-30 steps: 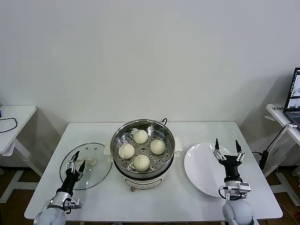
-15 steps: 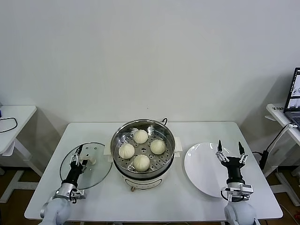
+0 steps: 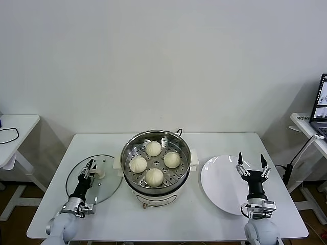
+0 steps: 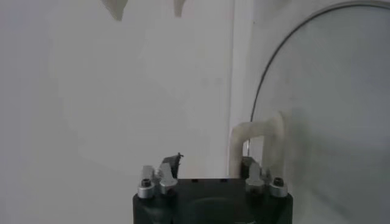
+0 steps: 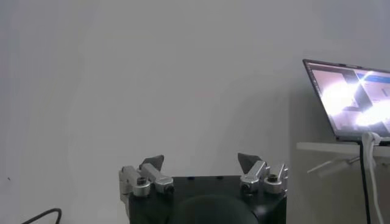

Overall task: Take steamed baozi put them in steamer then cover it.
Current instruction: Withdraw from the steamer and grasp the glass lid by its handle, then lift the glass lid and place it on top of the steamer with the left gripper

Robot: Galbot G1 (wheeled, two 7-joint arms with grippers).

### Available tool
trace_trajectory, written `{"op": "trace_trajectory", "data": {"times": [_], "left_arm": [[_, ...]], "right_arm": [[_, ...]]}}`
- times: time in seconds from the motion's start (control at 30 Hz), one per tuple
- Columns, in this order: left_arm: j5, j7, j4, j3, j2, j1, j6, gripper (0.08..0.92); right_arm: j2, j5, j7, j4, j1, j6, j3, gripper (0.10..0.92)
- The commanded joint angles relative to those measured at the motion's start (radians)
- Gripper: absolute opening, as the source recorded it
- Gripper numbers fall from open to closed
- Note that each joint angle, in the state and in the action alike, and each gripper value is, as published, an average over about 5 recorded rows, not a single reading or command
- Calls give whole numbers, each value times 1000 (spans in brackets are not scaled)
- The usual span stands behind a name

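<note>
Item, cover (image 3: 94,179): flat on the tabletop (image 3: 168,214) left of the steamer (image 3: 155,166). My left gripper (image 3: 90,168) has its fingers straddling the handle (image 4: 259,145) — whether clenched, I cannot tell. Four baozi (image 3: 153,148) already loaded. Right gripper (image 3: 251,162): fingers spread, idle above the plate (image 3: 219,191).

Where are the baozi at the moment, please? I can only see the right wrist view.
Observer: All four steamed baozi sit in the steamer.
Operator: Is the cover on?
Observer: No, the cover lies flat on the table, to the left of the steamer.
Operator: And the left hand?
Observer: The left hand is at the cover's handle.
</note>
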Motion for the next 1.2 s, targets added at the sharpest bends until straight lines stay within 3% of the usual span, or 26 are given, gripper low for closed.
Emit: {"op": "trace_trajectory", "data": {"times": [0.03,0.33,0.73,1.0,1.2], "left_arm": [[-9,0,10,-6,2,-9,-15,437],[-88,8,-198,-62,43,59,3,202],[-204,114,-606,-177,163,81,98,190],[-239,248,-943,29,138,84,259,190],[-133,307,-982,322,91,27,391,190]], "right_arm": [[0,-1,2,4,-1,1,2,823],[6,-8,1,10,-3,5,1,823],[14,-25,5,32,-11,2,5,823],[36,-43,7,39,-14,2,17,823],[48,-62,15,36,-16,-9,19,823]]}}
